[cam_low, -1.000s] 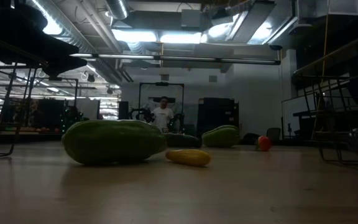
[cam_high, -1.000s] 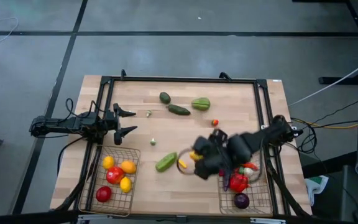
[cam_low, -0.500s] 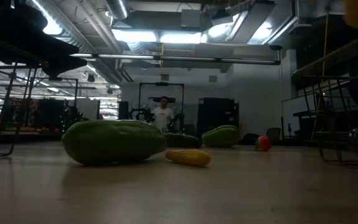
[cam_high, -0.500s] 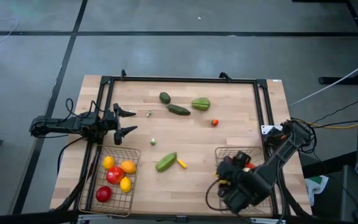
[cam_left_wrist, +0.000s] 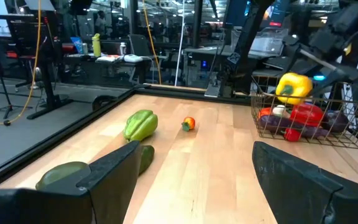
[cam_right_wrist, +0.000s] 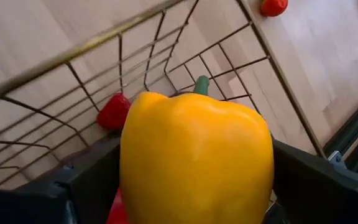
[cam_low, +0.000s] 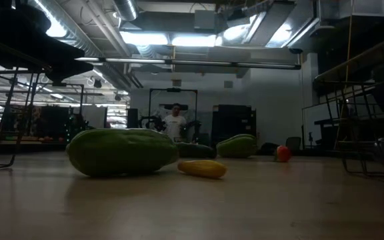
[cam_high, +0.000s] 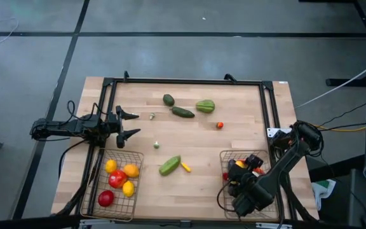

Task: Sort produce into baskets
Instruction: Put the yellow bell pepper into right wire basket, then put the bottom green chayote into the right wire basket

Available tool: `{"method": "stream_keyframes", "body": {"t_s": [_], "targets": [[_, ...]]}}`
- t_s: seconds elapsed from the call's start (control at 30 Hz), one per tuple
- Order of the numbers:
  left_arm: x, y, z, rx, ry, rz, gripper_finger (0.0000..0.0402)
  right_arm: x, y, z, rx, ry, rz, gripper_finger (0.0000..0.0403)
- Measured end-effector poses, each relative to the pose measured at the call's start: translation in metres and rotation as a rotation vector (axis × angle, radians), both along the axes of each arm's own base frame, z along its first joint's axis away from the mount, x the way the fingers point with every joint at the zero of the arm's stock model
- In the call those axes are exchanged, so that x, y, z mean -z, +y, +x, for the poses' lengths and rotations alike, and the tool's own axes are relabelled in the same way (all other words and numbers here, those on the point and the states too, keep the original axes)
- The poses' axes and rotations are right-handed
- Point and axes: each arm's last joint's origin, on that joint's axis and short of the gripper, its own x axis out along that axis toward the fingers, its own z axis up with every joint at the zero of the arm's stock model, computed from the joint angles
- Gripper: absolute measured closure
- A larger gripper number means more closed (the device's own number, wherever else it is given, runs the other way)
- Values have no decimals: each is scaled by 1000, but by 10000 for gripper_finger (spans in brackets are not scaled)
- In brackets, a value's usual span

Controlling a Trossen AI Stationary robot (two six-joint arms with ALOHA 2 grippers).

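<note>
Yellow toy bell pepper (cam_right_wrist: pixel 196 163), green stem pointing away from the wrist, pinched between right claw (cam_high: pixel 239 173) fingers above the right dark wire-mesh basket (cam_high: pixel 229 156) (near desk's edge). Left claw (cam_high: pixel 132 123) spread, idle.

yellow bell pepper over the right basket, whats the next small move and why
Probably open the right gripper wider and let go: the yellow bell pepper sits between its dark fingers above the right wire-mesh basket, which already holds red pieces. The left gripper waits open near the table's left edge.

Two baskets (cam_high: pixel 114 183) (cam_high: pixel 267 205) — left basket: five pieces; eight loose pieces on table (cam_high: pixel 234 140).
</note>
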Motion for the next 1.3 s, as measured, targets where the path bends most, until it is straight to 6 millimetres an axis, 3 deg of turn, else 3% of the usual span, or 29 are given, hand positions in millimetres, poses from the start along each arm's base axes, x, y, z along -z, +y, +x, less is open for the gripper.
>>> {"method": "stream_keyframes", "body": {"t_s": [0.13, 0.27, 0.5, 0.67, 0.8, 1.03, 1.3], "targets": [[0, 0, 0, 0, 0, 0, 96, 2, -1, 0, -4, -8, -15, 8], [0, 0, 0, 0, 0, 0, 95, -7, -1, 1, -6, -39, 5, 10], [0, 0, 0, 0, 0, 0, 95, -52, -1, 5, -47, -223, -15, 4], [0, 0, 0, 0, 1, 0, 95, -88, -1, 15, -227, -392, -134, 6], [0, 0, 0, 0, 0, 0, 95, -103, -7, 35, -345, -438, -198, 4], [0, 0, 0, 0, 0, 0, 95, -103, -26, 90, -599, -398, -192, 4], [0, 0, 0, 0, 0, 0, 95, -72, -51, 158, -848, -342, -143, 4]]}}
